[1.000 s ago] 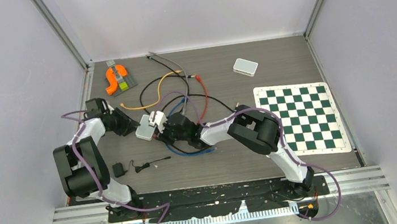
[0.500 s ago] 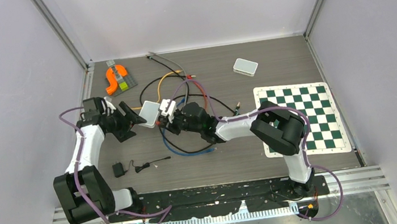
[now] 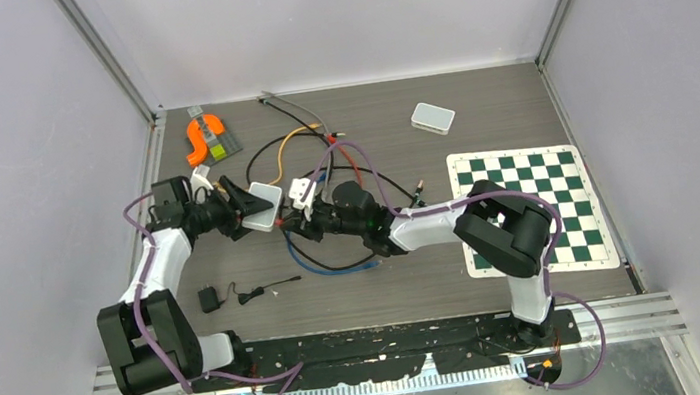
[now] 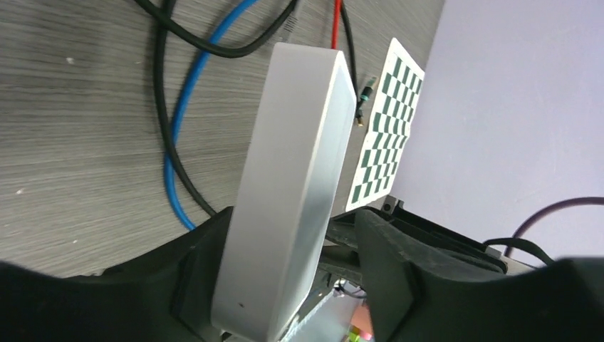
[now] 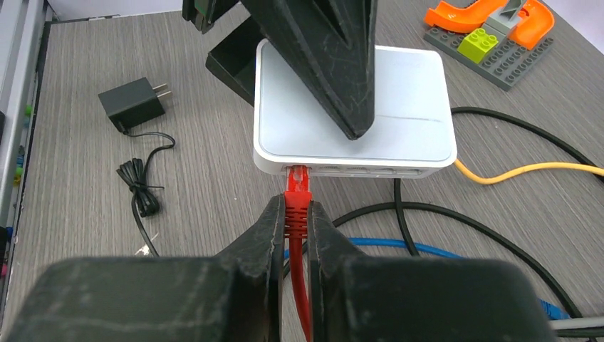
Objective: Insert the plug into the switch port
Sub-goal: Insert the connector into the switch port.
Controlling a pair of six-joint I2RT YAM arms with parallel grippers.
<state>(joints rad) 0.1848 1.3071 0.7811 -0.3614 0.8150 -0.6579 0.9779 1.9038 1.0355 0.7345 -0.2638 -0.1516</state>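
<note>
A grey wood-grain tabletop (image 3: 417,280) carries a green-and-white chessboard mat (image 3: 567,191) at its right edge, a small white box (image 3: 433,118) near the far edge, a toy-brick piece (image 3: 208,140) in the far-left corner, a black power adapter (image 3: 208,299) towards the near-left, and loose cables (image 3: 329,267) across the middle.

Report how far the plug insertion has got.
Done: the right gripper is shut on the red plug and holds it lined up with the white switch. In hand: the plug's tip meets the switch's front face, most of its body outside; the left gripper straddles the switch, jaws open. Left: push the plug fully home, then release.
</note>
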